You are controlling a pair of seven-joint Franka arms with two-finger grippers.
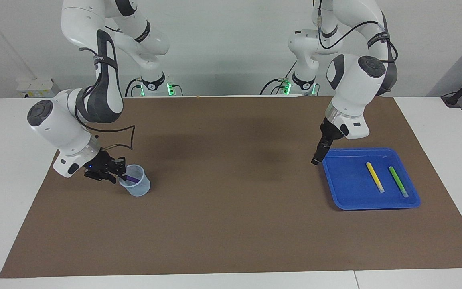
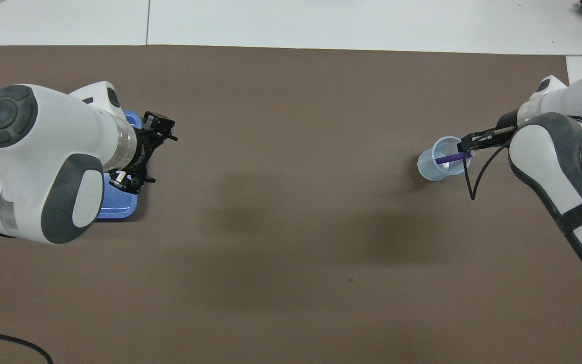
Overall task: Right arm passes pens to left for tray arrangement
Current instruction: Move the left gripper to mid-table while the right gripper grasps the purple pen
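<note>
Two pens, the yellow pen point(image 1: 375, 177) and green pen point(image 1: 398, 181), lay in the blue tray point(image 1: 347, 188). The purple pen point(image 1: 132, 179) stood in the cup point(image 1: 138, 186), its top at ten o'clock, the right claw's fingers open around it. The left claw point(image 1: 316, 157) hung released over the tray's edge.

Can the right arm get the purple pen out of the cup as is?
Probably yes: the right gripper is at the cup's rim, on the purple pen's upper end. Nothing else crowds the cup.
</note>
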